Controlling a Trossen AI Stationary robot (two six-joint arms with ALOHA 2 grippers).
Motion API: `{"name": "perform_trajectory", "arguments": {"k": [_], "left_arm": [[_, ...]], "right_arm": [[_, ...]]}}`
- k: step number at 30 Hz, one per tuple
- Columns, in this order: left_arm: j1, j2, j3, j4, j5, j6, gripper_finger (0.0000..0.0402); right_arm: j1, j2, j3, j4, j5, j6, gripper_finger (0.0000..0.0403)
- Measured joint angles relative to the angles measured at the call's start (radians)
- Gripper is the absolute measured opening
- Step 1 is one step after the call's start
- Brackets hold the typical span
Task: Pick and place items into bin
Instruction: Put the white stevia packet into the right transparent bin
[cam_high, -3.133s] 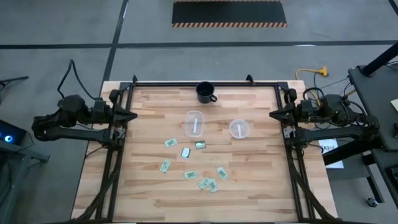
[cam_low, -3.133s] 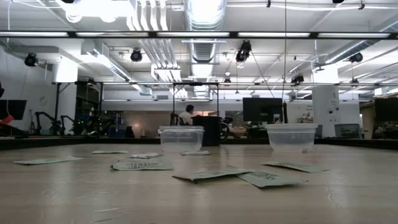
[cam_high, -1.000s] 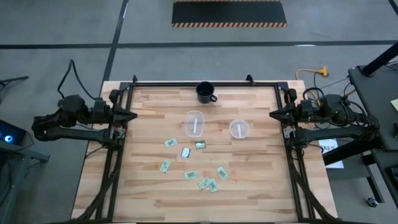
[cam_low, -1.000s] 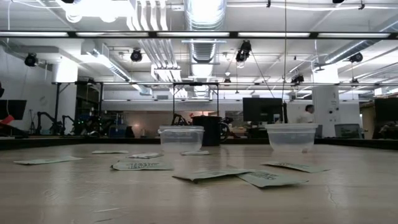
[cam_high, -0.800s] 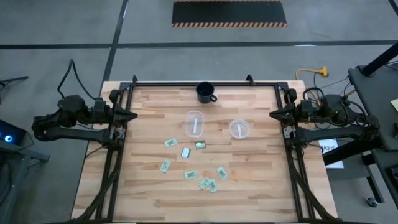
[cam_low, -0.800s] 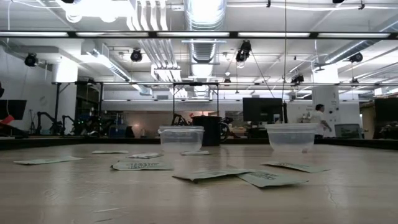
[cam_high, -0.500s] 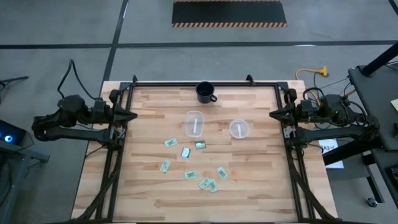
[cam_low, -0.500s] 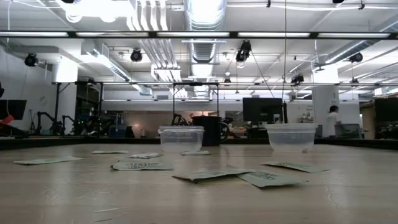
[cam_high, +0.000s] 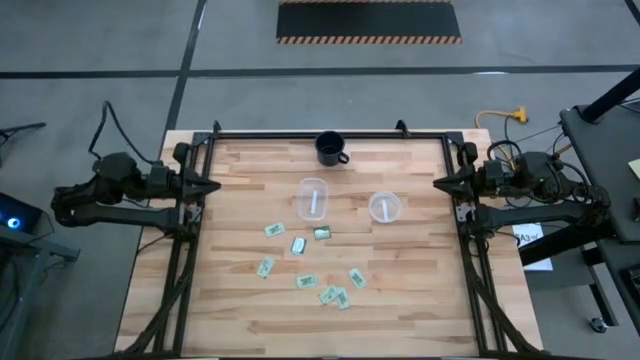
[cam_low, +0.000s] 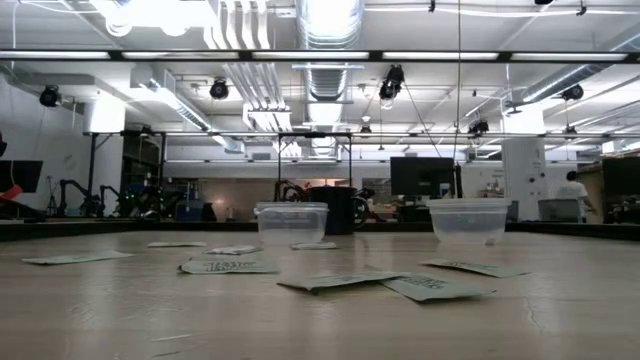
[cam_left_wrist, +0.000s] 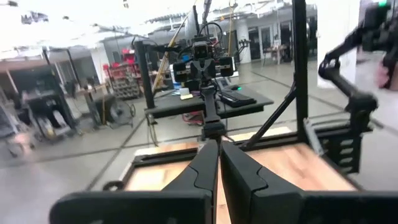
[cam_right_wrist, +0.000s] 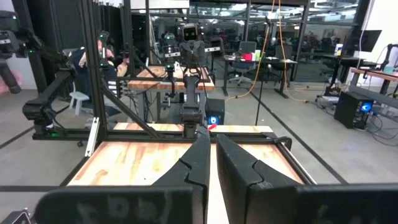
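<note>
Both arms parked at the table's side edges, nothing held.

Left gripper clenched empty at left edge; right gripper clenched empty at right edge. Packets lie scattered flat on the table's near-centre, apart from both grippers. Two clear cups stand just beyond them; dark mug at far edge. A person stands far back in the room.

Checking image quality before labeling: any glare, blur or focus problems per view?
High view: even light, packets small but distinct. Low view: ceiling lights blown out, near table soft, clear cups sharper. Left wrist view: bright haze up top, smeared background, shut left gripper readable. Right wrist view: sharp, shut right gripper clear.
</note>
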Motion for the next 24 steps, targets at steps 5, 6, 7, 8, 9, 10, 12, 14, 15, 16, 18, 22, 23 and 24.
{"name": "perform_trajectory", "arguments": {"k": [5, 6, 7, 8, 9, 10, 12, 14, 15, 16, 18, 22, 23, 24], "left_arm": [[0.000, 0.000, 0.000, 0.000, 0.000, 0.018, 0.0000], [0.000, 0.000, 0.000, 0.000, 0.000, 0.018, 0.0000], [0.000, 0.000, 0.000, 0.000, 0.000, 0.018, 0.0000], [0.000, 0.000, 0.000, 0.000, 0.000, 0.017, 0.0000], [0.000, 0.000, 0.000, 0.000, 0.000, 0.011, 0.0000], [0.000, 0.000, 0.000, 0.000, 0.002, -0.011, 0.0000], [0.000, 0.000, 0.000, -0.009, 0.003, -0.057, 0.0000], [0.000, 0.000, -0.001, -0.039, 0.005, -0.062, 0.0000], [0.000, 0.003, -0.003, -0.060, 0.005, -0.062, 0.0000], [0.000, 0.007, -0.010, -0.070, 0.005, -0.067, 0.0000], [0.000, 0.007, -0.044, -0.069, 0.005, -0.095, 0.0000], [0.000, -0.004, -0.155, 0.048, 0.009, -0.118, 0.0000], [0.000, -0.010, -0.189, 0.086, 0.023, -0.117, 0.0000], [0.000, -0.016, -0.221, 0.121, 0.039, -0.115, 0.0000]], "right_arm": [[0.000, 0.000, 0.000, 0.000, 0.000, 0.000, 0.0018], [0.000, 0.000, 0.000, 0.000, 0.000, 0.000, 0.0018], [0.000, 0.000, 0.000, 0.000, 0.000, 0.000, 0.0018], [0.000, 0.000, 0.000, 0.000, 0.000, 0.000, 0.0018], [0.000, 0.000, 0.000, 0.000, 0.000, 0.000, 0.0018], [0.000, 0.000, 0.000, 0.002, 0.000, 0.000, 0.0018], [0.000, 0.001, 0.000, 0.007, 0.000, 0.000, 0.0018], [0.000, 0.002, 0.000, 0.007, 0.000, 0.004, 0.0018], [0.000, 0.004, 0.000, 0.007, 0.000, 0.004, 0.0018], [0.000, 0.007, 0.000, 0.007, 0.000, 0.001, 0.0018], [0.000, 0.014, 0.000, 0.008, 0.000, -0.007, 0.0018], [0.000, 0.043, 0.000, 0.032, 0.000, -0.018, 0.0018], [0.000, 0.051, 0.000, 0.038, 0.000, -0.018, 0.0018], [0.000, 0.060, 0.000, 0.040, 0.000, -0.017, 0.0018]]}}
